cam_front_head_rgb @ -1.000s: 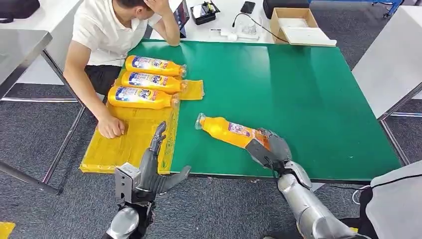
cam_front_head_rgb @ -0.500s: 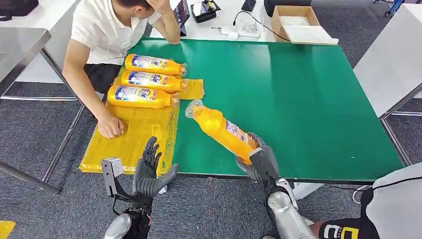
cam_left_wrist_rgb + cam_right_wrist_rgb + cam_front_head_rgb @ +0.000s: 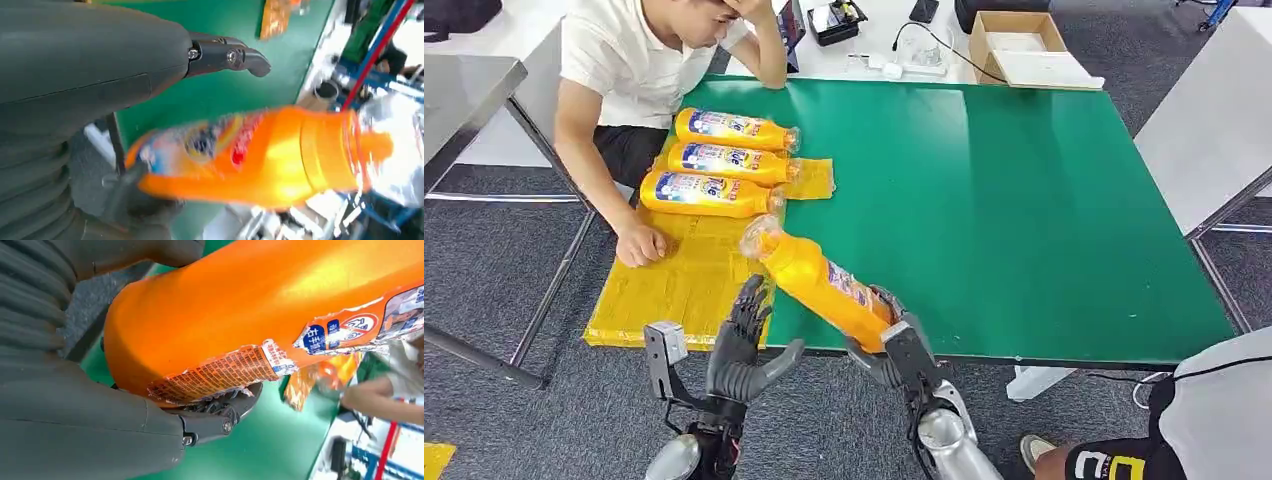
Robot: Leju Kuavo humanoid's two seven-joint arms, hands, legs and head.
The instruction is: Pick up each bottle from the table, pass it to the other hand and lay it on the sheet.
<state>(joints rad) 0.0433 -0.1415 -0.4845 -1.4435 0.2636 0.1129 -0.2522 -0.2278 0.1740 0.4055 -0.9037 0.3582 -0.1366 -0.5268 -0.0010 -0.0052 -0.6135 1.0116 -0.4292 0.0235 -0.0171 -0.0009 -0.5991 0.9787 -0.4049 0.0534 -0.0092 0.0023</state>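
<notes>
A green table [image 3: 1024,200] stands on grey carpet; at its near edge the right hand [image 3: 894,345] grips the base of an orange bottle [image 3: 819,280], tilted up towards the left hand [image 3: 744,345], which waits beside it, fingers spread, holding nothing. Beyond, three bottles [image 3: 714,160] lie side by side on the yellow sheet [image 3: 684,280], a person's hand [image 3: 639,243] resting on it

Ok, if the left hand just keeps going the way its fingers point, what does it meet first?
Probably the orange bottle held by the right hand: the left hand is open, fingers aimed up toward its neck end. Depth is unclear; it could pass beneath and reach the yellow sheet.
</notes>
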